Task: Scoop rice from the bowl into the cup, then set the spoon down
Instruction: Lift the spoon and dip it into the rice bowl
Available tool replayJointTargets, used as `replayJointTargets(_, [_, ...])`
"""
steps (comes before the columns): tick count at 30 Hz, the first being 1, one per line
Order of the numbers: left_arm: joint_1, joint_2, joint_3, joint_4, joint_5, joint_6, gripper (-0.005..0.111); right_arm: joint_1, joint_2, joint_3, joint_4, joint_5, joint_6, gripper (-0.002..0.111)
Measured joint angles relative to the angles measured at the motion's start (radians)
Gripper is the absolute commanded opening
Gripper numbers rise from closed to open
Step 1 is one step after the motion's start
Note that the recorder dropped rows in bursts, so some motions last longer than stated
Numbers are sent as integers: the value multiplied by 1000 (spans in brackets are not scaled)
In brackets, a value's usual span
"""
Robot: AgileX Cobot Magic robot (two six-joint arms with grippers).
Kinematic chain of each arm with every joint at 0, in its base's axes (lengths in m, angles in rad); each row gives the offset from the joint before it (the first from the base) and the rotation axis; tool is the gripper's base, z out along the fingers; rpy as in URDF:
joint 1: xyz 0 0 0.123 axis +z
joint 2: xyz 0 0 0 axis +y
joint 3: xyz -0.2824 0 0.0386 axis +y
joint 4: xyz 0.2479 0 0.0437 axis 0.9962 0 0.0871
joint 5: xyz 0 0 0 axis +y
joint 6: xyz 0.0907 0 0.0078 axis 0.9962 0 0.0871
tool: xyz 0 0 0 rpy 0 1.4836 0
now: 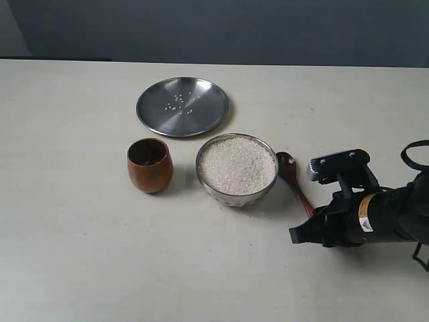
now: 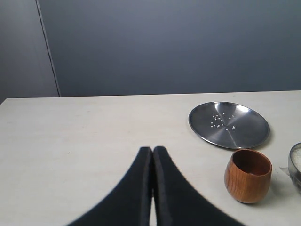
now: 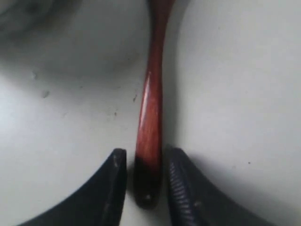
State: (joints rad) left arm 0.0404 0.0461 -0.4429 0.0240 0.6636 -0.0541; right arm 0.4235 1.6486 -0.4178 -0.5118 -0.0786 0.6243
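Right claw (image 3: 146,157) jaws apart astride spoon (image 3: 150,103) handle; arm label (image 1: 365,223) unreadable.

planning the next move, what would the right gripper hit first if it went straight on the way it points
The spoon: its handle lies between the open jaws of the right gripper. Beyond it along that line probably comes the bowl, though depth is unclear.

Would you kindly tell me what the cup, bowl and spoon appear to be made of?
The cup: apparently wood, reddish-brown, smooth satin sheen with faint grain. The bowl: metal, probably steel, mirror-shiny faceted wall. The spoon: likely lacquered wood, dark red-brown, with glossy highlight along its handle.
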Motion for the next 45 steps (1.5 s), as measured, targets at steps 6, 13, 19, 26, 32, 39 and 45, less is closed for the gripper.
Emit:
replayJointTargets(6, [0,0,0,0,0,0,0,0,7,-2,0,-20,0,0])
replayJointTargets(13, [0,0,0,0,0,0,0,0,-102,-81,0,203,0,0])
replayJointTargets(19, [0,0,0,0,0,0,0,19,-253,-206,-4,457,-132,0])
replayJointTargets(26, [0,0,0,0,0,0,0,201,-262,-367,-23,751,-374,0])
replayJointTargets(32, [0,0,0,0,0,0,0,368,-205,-520,-166,1111,-507,0])
replayJointTargets(39, [0,0,0,0,0,0,0,499,-66,-540,-321,1281,-521,0])
replayJointTargets(45, [0,0,0,0,0,0,0,577,7,-540,-432,1288,-497,0])
